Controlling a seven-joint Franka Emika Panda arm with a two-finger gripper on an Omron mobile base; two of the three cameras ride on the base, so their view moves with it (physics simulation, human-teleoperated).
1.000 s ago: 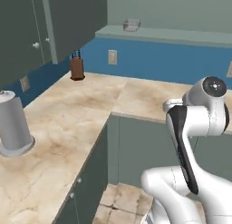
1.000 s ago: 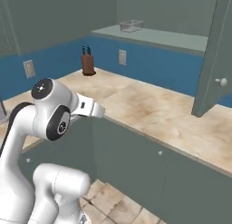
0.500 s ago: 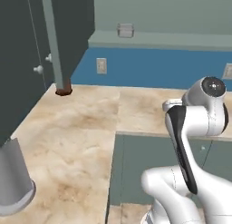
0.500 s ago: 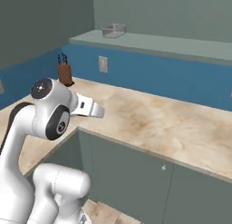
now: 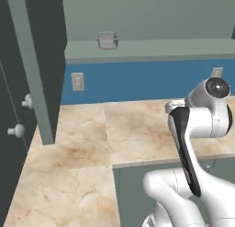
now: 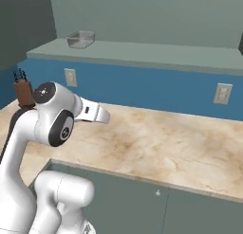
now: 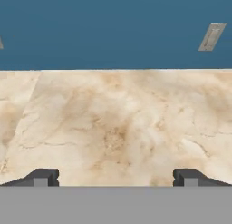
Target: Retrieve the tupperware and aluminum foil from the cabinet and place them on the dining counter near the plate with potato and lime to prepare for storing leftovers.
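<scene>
The tupperware [image 5: 108, 40] [image 6: 80, 39], a small translucent grey box with an open top, sits on the pale shelf [image 5: 160, 50] [image 6: 152, 55] of the open cabinet, above the blue wall. My gripper [image 7: 115, 177] is open with nothing between its dark fingertips [image 7: 43, 177]. It looks down at a slant over a marble wall counter [image 7: 118, 128] toward the blue wall, well below and short of the shelf. The aluminum foil, the dining counter and the plate with potato and lime are out of view.
An open grey-green cabinet door [image 5: 39, 70] hangs at the left over the wall counter [image 5: 87, 148] [image 6: 161, 143]. Wall outlets [image 5: 77, 81] [image 6: 222, 93] [image 7: 211, 36] sit on the blue backsplash. A knife block [image 6: 23, 88] stands at the far left. Knobbed doors [image 5: 16, 129] lie left.
The whole picture has shifted as the base moves. The shelf with the tupperware now faces me more squarely and closer, and the grey canister has left the view. The gripper stays open.
</scene>
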